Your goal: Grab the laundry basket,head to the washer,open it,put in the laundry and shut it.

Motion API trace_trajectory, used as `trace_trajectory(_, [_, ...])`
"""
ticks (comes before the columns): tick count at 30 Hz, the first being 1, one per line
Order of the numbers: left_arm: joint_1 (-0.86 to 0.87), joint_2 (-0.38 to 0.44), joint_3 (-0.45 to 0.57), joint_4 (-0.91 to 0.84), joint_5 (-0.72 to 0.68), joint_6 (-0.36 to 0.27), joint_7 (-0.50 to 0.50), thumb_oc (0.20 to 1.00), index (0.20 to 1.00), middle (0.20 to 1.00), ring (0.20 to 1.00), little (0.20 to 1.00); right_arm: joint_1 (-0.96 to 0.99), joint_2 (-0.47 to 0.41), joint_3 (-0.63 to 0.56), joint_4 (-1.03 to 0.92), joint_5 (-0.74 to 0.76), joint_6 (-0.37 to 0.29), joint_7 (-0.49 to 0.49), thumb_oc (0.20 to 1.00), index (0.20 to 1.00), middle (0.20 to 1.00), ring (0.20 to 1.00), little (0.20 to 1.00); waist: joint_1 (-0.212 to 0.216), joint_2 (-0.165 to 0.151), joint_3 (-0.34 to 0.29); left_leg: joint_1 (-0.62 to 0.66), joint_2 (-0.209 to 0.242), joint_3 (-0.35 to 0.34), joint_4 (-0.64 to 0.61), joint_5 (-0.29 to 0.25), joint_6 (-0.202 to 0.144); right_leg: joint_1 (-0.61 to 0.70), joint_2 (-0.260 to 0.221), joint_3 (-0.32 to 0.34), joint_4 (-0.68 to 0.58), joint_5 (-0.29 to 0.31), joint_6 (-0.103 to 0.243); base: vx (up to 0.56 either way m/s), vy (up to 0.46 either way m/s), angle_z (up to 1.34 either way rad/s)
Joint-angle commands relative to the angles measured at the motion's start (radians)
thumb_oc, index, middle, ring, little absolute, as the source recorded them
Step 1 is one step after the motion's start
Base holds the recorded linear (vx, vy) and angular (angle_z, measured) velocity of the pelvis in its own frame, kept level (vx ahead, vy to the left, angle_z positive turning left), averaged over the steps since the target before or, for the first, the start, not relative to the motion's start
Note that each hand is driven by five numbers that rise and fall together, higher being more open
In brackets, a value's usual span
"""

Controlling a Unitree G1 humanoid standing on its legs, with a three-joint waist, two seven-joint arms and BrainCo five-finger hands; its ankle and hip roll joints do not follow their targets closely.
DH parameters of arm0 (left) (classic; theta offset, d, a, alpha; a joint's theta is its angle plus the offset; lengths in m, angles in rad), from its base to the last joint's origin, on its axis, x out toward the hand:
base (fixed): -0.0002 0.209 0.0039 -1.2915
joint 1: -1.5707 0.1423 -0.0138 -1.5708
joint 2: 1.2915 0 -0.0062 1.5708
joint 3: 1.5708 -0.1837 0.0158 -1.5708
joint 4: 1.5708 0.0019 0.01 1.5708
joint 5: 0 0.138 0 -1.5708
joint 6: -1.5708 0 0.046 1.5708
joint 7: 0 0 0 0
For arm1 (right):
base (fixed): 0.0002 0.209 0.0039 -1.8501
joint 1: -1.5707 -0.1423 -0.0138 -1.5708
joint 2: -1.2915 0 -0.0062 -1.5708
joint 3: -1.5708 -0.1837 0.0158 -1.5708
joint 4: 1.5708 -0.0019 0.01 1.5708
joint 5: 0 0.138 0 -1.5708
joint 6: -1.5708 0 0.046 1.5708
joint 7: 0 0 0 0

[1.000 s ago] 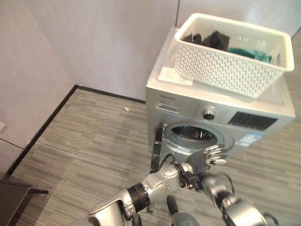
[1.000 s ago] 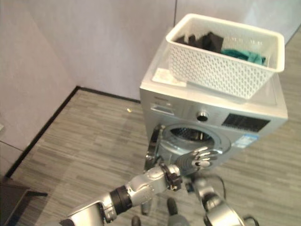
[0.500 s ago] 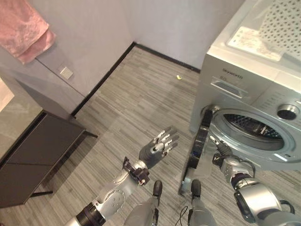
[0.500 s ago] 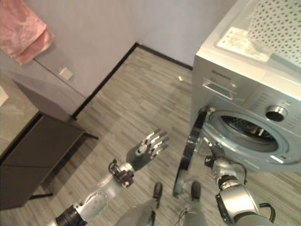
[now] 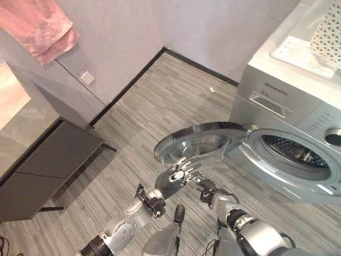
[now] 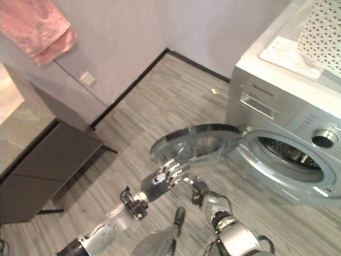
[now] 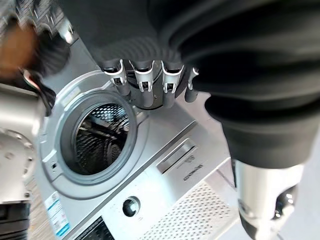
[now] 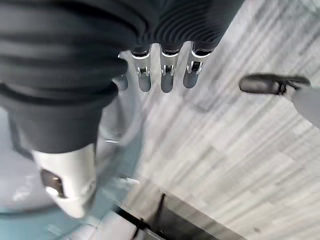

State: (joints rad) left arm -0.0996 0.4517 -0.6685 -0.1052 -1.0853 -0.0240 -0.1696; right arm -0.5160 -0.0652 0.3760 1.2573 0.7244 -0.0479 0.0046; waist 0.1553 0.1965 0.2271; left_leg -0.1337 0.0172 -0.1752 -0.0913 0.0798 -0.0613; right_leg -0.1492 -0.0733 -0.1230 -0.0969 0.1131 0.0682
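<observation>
Basket point(image 6: 322, 32) sits on top of the washer point(image 6: 277, 101), upper right of frame; only its white perforated side wall shows here, contents out of sight. Judgement: light, thin plastic lattice, a bit flexy, laundry inside soft and loose. Best taken by the rim or handle cutouts with both hands, or just reach in and pinch the cloth itself. The wall will bow if squeezed mid-panel.

Door point(image 5: 200, 144) is swung out wide to the left of the opening, hinged at the drum's left edge, glass bowl facing toward the hands. Drum point(image 5: 295, 154) is open and looks empty, perforated steel visible inside. Judgement: door is stiff and hinged, moves freely on a light push at its outer rim; glass bowl is slick, so push on the ring, not the glass.

Left hand point(image 5: 178, 173) is centre frame just below the door's near edge, fingers straight and spread, holding nothing; cannot tell whether the tips touch the door. The left wrist view has the fingers point(image 7: 142, 82) extended toward the drum opening.

Right hand point(image 5: 205, 185) is just right of the left one, low centre, under the door. Its wrist view shows fingers point(image 8: 165, 75) straight, pointing at the floor point(image 8: 240, 140), empty.

Dark bench point(image 5: 42, 170) at lower left, pink cloth point(image 5: 40, 24) hanging upper left; both well apart from the washer.
</observation>
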Motion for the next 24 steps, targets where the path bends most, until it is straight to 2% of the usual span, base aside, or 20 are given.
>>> trace_trajectory(1, [-0.070, 0.097, 0.020, -0.114, 0.145, -0.066, -0.028, 1.000, 1.000, 1.000, 1.000, 1.000, 0.001, 0.027, -0.023, -0.007, -0.014, -0.020, 0.001, 1.000, 1.000, 1.000, 1.000, 1.000, -0.004, -0.046, -0.030, 0.055, -0.074, 0.020, 0.004, -0.117, 0.054, 0.024, -0.022, 0.030, 0.010, -0.096, 0.027, 0.02, 0.006, 0.08])
trace_trajectory(2, [-0.069, 0.098, 0.020, -0.115, 0.145, -0.065, -0.027, 1.000, 1.000, 1.000, 1.000, 1.000, 0.001, 0.027, -0.023, -0.007, -0.015, -0.020, 0.001, 1.000, 1.000, 1.000, 1.000, 1.000, -0.004, -0.046, -0.029, 0.056, -0.074, 0.021, 0.004, -0.117, 0.054, 0.026, -0.022, 0.031, 0.010, -0.096, 0.027, 0.03, 0.012, 0.05])
trace_trajectory(4, [-0.136, 0.189, 0.003, -0.119, 0.226, -0.053, -0.069, 1.000, 1.000, 1.000, 1.000, 1.000, 0.045, 0.019, -0.018, -0.013, -0.049, -0.013, 0.019, 1.000, 1.000, 1.000, 1.000, 1.000, -0.016, -0.051, -0.037, 0.069, -0.069, 0.032, 0.004, -0.127, 0.052, 0.036, -0.018, 0.037, 0.010, -0.100, 0.029, 0.04, 0.016, -0.01])
trace_trajectory(5, [-0.230, 0.338, -0.040, -0.141, 0.288, -0.036, -0.122, 1.000, 1.000, 1.000, 1.000, 1.000, 0.083, 0.004, -0.012, -0.012, -0.083, -0.006, 0.044, 1.000, 1.000, 1.000, 1.000, 1.000, -0.030, -0.051, -0.043, 0.078, -0.063, 0.040, 0.004, -0.137, 0.051, 0.041, -0.013, 0.044, 0.010, -0.103, 0.032, 0.05, 0.015, -0.06])
trace_trajectory(7, [-0.387, 0.503, -0.144, -0.155, 0.345, -0.016, -0.194, 1.000, 1.000, 1.000, 1.000, 1.000, 0.112, -0.011, -0.005, -0.013, -0.094, -0.007, 0.070, 1.000, 1.000, 1.000, 1.000, 1.000, -0.044, -0.052, -0.047, 0.081, -0.058, 0.048, 0.004, -0.141, 0.049, 0.041, -0.009, 0.049, 0.010, -0.101, 0.036, 0.02, 0.001, -0.09])
trace_trajectory(8, [-0.392, 0.503, -0.148, -0.154, 0.344, -0.017, -0.194, 1.000, 1.000, 1.000, 1.000, 1.000, 0.110, -0.010, -0.008, -0.012, -0.095, -0.006, 0.070, 1.000, 1.000, 1.000, 1.000, 1.000, -0.041, -0.055, -0.048, 0.078, -0.059, 0.049, 0.004, -0.137, 0.049, 0.037, -0.011, 0.050, 0.010, -0.098, 0.037, 0.00, -0.002, -0.08])
trace_trajectory(10, [-0.763, 0.624, -0.498, -0.112, 0.436, -0.001, -0.326, 1.000, 1.000, 1.000, 1.000, 1.000, 0.123, -0.037, 0.037, -0.007, -0.119, -0.005, 0.108, 1.000, 1.000, 1.000, 1.000, 1.000, -0.069, -0.047, -0.044, 0.081, -0.053, 0.059, 0.004, -0.139, 0.046, 0.037, -0.006, 0.056, 0.010, -0.095, 0.042, 0.00, -0.002, -0.08])
trace_trajectory(11, [-0.774, 0.622, -0.509, -0.109, 0.435, -0.003, -0.325, 1.000, 1.000, 1.000, 1.000, 1.000, 0.121, -0.035, 0.031, -0.007, -0.120, -0.005, 0.109, 1.000, 1.000, 1.000, 1.000, 1.000, -0.064, -0.052, -0.045, 0.077, -0.055, 0.059, 0.004, -0.136, 0.046, 0.033, -0.007, 0.057, 0.010, -0.093, 0.043, 0.00, 0.000, -0.11])
trace_trajectory(12, [-0.861, 0.602, -0.600, -0.080, 0.472, -0.006, -0.353, 1.000, 1.000, 1.000, 1.000, 1.000, 0.111, -0.040, 0.046, -0.001, -0.131, -0.002, 0.114, 1.000, 1.000, 1.000, 1.000, 1.000, -0.071, -0.049, -0.045, 0.075, -0.054, 0.060, 0.004, -0.135, 0.045, 0.029, -0.006, 0.059, 0.010, -0.092, 0.044, -0.02, 0.002, -0.13])
trace_trajectory(13, [-0.939, 0.506, -0.712, 0.042, 0.586, -0.018, -0.363, 1.000, 1.000, 1.000, 1.000, 1.000, 0.065, -0.053, 0.071, 0.015, -0.136, -0.003, 0.102, 1.000, 1.000, 1.000, 1.000, 1.000, -0.082, -0.044, -0.035, 0.075, -0.054, 0.057, 0.004, -0.134, 0.045, 0.029, -0.003, 0.061, 0.010, -0.093, 0.044, -0.02, 0.002, -0.16])
trace_trajectory(14, [-0.946, 0.499, -0.720, 0.051, 0.587, -0.023, -0.363, 1.000, 1.000, 1.000, 1.000, 1.000, 0.062, -0.053, 0.065, 0.016, -0.136, -0.003, 0.103, 1.000, 1.000, 1.000, 1.000, 1.000, -0.078, -0.047, -0.035, 0.071, -0.055, 0.057, 0.004, -0.129, 0.045, 0.025, -0.005, 0.061, 0.010, -0.090, 0.045, -0.04, 0.001, -0.15])
trace_trajectory(16, [-0.872, 0.353, -0.718, 0.192, 0.720, -0.022, -0.342, 1.000, 1.000, 1.000, 1.000, 1.000, -0.036, -0.086, 0.060, 0.036, -0.127, -0.009, 0.072, 1.000, 1.000, 1.000, 1.000, 1.000, -0.084, -0.048, -0.022, 0.050, -0.060, 0.051, 0.004, -0.121, 0.045, -0.004, -0.009, 0.065, 0.010, -0.086, 0.044, -0.07, 0.004, -0.14])
trace_trajectory(17, [-0.868, 0.345, -0.715, 0.202, 0.724, -0.027, -0.342, 1.000, 1.000, 1.000, 1.000, 1.000, -0.037, -0.089, 0.061, 0.038, -0.127, -0.009, 0.072, 1.000, 1.000, 1.000, 1.000, 1.000, -0.084, -0.045, -0.024, 0.049, -0.060, 0.051, 0.004, -0.120, 0.045, -0.005, -0.009, 0.065, 0.010, -0.085, 0.044, -0.14, 0.012, -0.11])
trace_trajectory(18, [-0.767, 0.220, -0.644, 0.322, 0.866, -0.036, -0.289, 1.000, 1.000, 1.000, 1.000, 1.000, -0.124, -0.129, 0.057, 0.052, -0.150, -0.008, 0.046, 1.000, 1.000, 1.000, 1.000, 1.000, -0.087, -0.044, -0.009, 0.021, -0.067, 0.050, 0.004, -0.111, 0.045, -0.039, -0.011, 0.071, 0.010, -0.079, 0.042, -0.13, 0.016, -0.06])
trace_trajectory(19, [-0.712, 0.152, -0.590, 0.373, 0.911, -0.039, -0.237, 1.000, 1.000, 1.000, 1.000, 1.000, -0.172, -0.144, 0.049, 0.064, -0.165, -0.006, 0.033, 1.000, 1.000, 1.000, 1.000, 1.000, -0.083, -0.044, -0.002, 0.010, -0.070, 0.050, 0.004, -0.115, 0.047, -0.054, -0.011, 0.077, 0.010, -0.079, 0.042, -0.14, 0.017, 0.06])
trace_trajectory(20, [-0.711, 0.145, -0.587, 0.380, 0.914, -0.042, -0.236, 1.000, 1.000, 1.000, 1.000, 1.000, -0.173, -0.147, 0.051, 0.065, -0.165, -0.006, 0.033, 1.000, 1.000, 1.000, 1.000, 1.000, -0.083, -0.042, -0.004, 0.004, -0.072, 0.050, 0.004, -0.109, 0.047, -0.059, -0.013, 0.077, 0.010, -0.074, 0.042, -0.20, -0.004, 0.03])
trace_trajectory(21, [-0.616, -0.054, -0.432, 0.541, 0.964, -0.048, -0.055, 1.000, 1.000, 1.000, 1.000, 1.000, -0.301, -0.179, 0.029, 0.109, -0.166, -0.003, -0.007, 1.000, 1.000, 1.000, 1.000, 1.000, -0.062, -0.042, 0.023, -0.053, -0.083, 0.049, 0.004, -0.096, 0.050, -0.114, -0.015, 0.084, 0.010, -0.059, 0.040, -0.18, -0.006, 0.09])
trace_trajectory(22, [-0.618, -0.062, -0.430, 0.550, 0.966, -0.052, -0.053, 1.000, 1.000, 1.000, 1.000, 1.000, -0.305, -0.183, 0.031, 0.111, -0.165, -0.003, -0.006, 1.000, 1.000, 1.000, 1.000, 1.000, -0.062, -0.040, 0.019, -0.063, -0.084, 0.050, 0.004, -0.089, 0.051, -0.124, -0.017, 0.085, 0.010, -0.053, 0.041, -0.28, -0.020, 0.06])
trace_trajectory(23, [-0.561, -0.146, -0.328, 0.595, 0.955, -0.067, 0.043, 1.000, 1.000, 1.000, 1.000, 1.000, -0.391, -0.199, -0.013, 0.144, -0.125, -0.008, -0.054, 1.000, 1.000, 1.000, 1.000, 1.000, -0.033, -0.030, 0.040, -0.108, -0.090, 0.055, 0.004, -0.072, 0.051, -0.166, -0.022, 0.087, 0.010, -0.043, 0.039, -0.16, -0.035, -0.04])
trace_trajectory(24, [-0.527, -0.158, -0.288, 0.577, 0.934, -0.073, 0.071, 1.000, 1.000, 1.000, 1.000, 1.000, -0.422, -0.207, -0.049, 0.150, -0.080, -0.010, -0.072, 1.000, 1.000, 1.000, 1.000, 1.000, -0.015, -0.020, 0.053, -0.131, -0.089, 0.058, 0.008, -0.069, 0.052, -0.183, -0.021, 0.090, 0.010, -0.046, 0.036, -0.17, -0.054, -0.19])
